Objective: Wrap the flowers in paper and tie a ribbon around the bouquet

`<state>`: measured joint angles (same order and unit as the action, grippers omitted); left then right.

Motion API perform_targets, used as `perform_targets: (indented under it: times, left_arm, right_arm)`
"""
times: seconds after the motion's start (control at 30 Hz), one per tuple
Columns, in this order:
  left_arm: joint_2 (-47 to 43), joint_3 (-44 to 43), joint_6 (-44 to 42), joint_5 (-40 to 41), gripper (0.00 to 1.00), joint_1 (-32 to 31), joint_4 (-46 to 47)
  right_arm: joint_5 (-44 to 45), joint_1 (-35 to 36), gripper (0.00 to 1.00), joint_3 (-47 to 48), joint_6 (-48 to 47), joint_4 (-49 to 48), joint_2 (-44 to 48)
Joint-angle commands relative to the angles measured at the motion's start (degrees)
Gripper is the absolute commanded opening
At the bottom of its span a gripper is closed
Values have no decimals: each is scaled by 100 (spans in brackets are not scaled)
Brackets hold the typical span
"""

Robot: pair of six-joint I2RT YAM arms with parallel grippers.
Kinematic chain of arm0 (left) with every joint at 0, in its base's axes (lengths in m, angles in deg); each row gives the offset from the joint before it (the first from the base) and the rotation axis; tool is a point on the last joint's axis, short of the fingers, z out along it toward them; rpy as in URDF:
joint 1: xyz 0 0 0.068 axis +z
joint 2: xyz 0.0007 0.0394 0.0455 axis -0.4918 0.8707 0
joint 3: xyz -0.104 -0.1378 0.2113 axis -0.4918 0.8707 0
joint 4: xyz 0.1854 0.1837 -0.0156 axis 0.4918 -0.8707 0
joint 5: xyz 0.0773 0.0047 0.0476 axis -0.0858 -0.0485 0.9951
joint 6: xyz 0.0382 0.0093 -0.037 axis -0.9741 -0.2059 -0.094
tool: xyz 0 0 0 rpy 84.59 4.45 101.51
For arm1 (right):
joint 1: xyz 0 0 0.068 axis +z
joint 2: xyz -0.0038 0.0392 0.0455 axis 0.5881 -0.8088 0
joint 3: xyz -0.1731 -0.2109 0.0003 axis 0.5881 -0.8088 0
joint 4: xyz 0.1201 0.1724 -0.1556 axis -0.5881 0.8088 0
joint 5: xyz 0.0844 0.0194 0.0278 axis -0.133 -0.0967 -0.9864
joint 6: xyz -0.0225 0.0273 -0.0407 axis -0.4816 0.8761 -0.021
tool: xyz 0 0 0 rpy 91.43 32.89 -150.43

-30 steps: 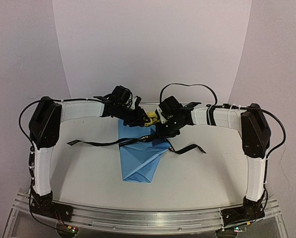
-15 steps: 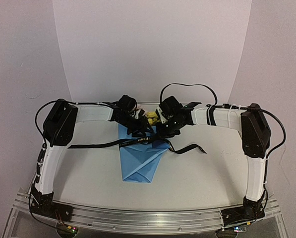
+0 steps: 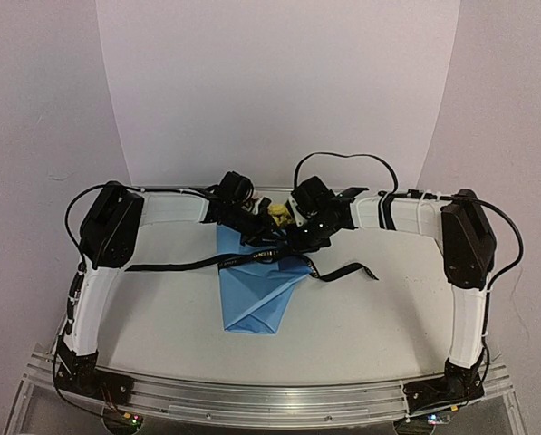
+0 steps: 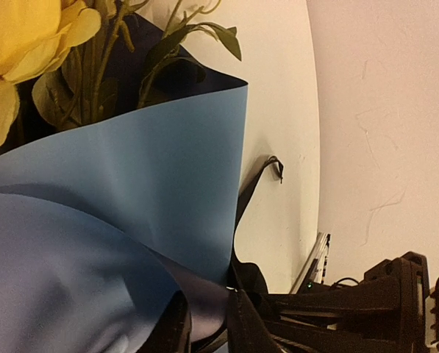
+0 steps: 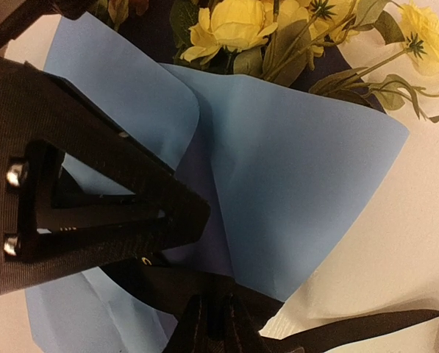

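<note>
- At the right gripper (image 5: pixel 215 323): closed tight on the ribbon (image 5: pixel 366 323), just near of the flowers (image 5: pixel 237 26).
- At the left gripper (image 4: pixel 208 334): narrowly parted about ribbon and an edge of the paper (image 4: pixel 153 191); cannot tell whether anything is gripped.
- Outward to the bouquet (image 3: pixel 252 290): lies on the table (image 3: pixel 388 308), long axis far to near, blooms far, tip near.
- Across it, left to right beneath both grippers, runs the ribbon; longer tail leftward, so likely nearer the left arm.
</note>
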<state>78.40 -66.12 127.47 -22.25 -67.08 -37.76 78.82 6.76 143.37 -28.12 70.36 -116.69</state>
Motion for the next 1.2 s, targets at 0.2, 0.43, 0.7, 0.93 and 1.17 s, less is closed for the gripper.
perform_targets:
  times: [0.2, 0.43, 0.7, 0.93, 1.17]
  left_arm:
    - [156, -203, 243, -172, 0, -25, 499]
    - [142, -47, 627, 61, 0, -4, 1062]
    - [21, 86, 892, 310, 0, 64, 1452]
    - [-60, 240, 968, 510, 0, 119, 1586]
    - [-77, 178, 980, 722, 0, 176, 1514]
  right_arm:
    - [185, -7, 7, -237, 78, 7, 492]
    - [146, -7, 5, -537, 159, 7, 711]
    - [114, 4, 4, -920, 283, -24, 926]
    - [157, 29, 4, -1007, 348, -45, 1003]
    - [165, 72, 3, -1032, 386, -54, 1005]
